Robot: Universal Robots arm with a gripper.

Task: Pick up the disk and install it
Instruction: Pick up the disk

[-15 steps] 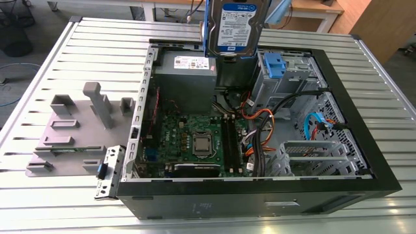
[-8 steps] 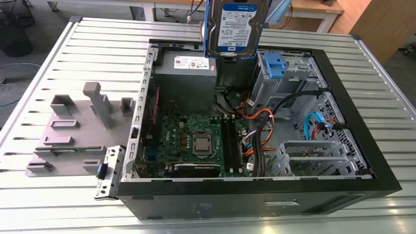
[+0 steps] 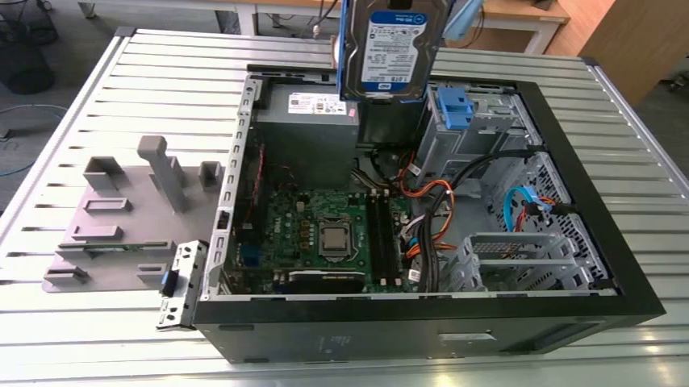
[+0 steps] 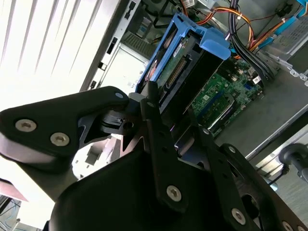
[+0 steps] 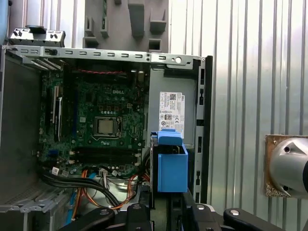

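A robot arm's pincer [image 4: 171, 103] clamps the disk [image 3: 390, 48] and holds it upright at the top centre of the exterior view, above the far end of an open computer case [image 3: 431, 326]. The white-and-blue label faces the camera, and the blue carrier frame runs along the disk's edges. In the second wrist view, black fingers [image 4: 153, 110] press against both sides of the drive, whose green circuit board and blue frame show between them. In the first wrist view, the blue carrier of the disk [image 5: 172, 163] stands out from the pincer [image 5: 166, 204] over the case interior, beside the grey power supply box [image 5: 171, 113].

Below the disk in the exterior view, the case lies on its side on a ribbed metal worktop [image 3: 108, 97], with its motherboard [image 3: 323, 234] exposed. A blue bracket [image 3: 454, 109] sits in the drive bay toward the exterior view's right. A grey fixture [image 3: 119, 218] rests on the worktop at the exterior view's left, apart from the case.
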